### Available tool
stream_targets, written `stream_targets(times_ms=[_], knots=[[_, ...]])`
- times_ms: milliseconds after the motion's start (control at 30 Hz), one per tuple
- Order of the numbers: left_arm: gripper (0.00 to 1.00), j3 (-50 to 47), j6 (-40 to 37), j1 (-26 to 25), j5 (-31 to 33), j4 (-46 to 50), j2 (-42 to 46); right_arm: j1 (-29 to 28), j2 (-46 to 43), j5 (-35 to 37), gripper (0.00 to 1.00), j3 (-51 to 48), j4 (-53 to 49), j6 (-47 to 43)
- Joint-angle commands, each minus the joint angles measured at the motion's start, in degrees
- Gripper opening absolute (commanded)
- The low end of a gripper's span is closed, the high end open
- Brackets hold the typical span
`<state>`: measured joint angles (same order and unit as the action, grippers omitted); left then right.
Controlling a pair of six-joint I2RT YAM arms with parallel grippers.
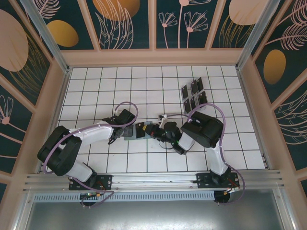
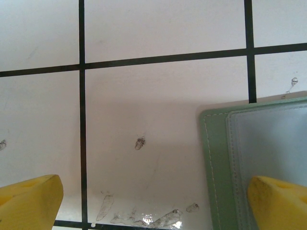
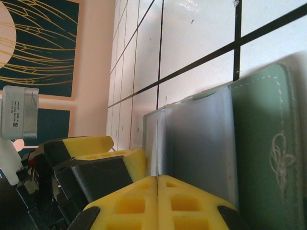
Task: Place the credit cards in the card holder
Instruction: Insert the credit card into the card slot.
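The sage green card holder (image 2: 216,163) lies open on the white tiles, its grey inner pocket (image 3: 201,143) facing up. My left gripper (image 2: 153,206) is open and straddles the holder's left edge. One yellow finger (image 2: 278,201) rests over the pocket and the other (image 2: 29,203) over bare tile. My right gripper (image 3: 158,178) is shut on a thin black credit card (image 3: 157,143), seen edge-on and held nearly flat above the pocket. From above, both grippers (image 1: 125,132) (image 1: 152,130) meet over the holder (image 1: 130,139). Several more black credit cards (image 1: 194,96) stand at the back right.
A clear plastic rack (image 1: 191,101) holds those spare cards on the tiles behind my right arm. Peach walls with patterned panels enclose the tiled floor (image 1: 105,86). Scuffs and a shiny smear (image 2: 158,218) mark the tile under my left gripper.
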<state>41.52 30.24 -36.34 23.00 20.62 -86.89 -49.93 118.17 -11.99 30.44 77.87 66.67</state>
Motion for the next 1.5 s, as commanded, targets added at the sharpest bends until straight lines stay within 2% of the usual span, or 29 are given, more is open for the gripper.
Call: stream_targets(times_ms=[0,633,1467], knots=[[0.98,-0.5,-0.4,-0.3,-0.1,2.3,-1.6,-0.7,0.2,1.0,0.0,-1.4,-0.8,0.9],[0.98,-0.4,-0.5,-0.2,-0.1,2.3,-2.0,-1.1,0.5,2.9,0.0,-1.4,-4.7,7.4],[0.98,-0.1,-0.9,-0.3,-0.5,2.1,-2.6,0.2,3.7,-0.9,0.0,4.1,-9.3,2.2]])
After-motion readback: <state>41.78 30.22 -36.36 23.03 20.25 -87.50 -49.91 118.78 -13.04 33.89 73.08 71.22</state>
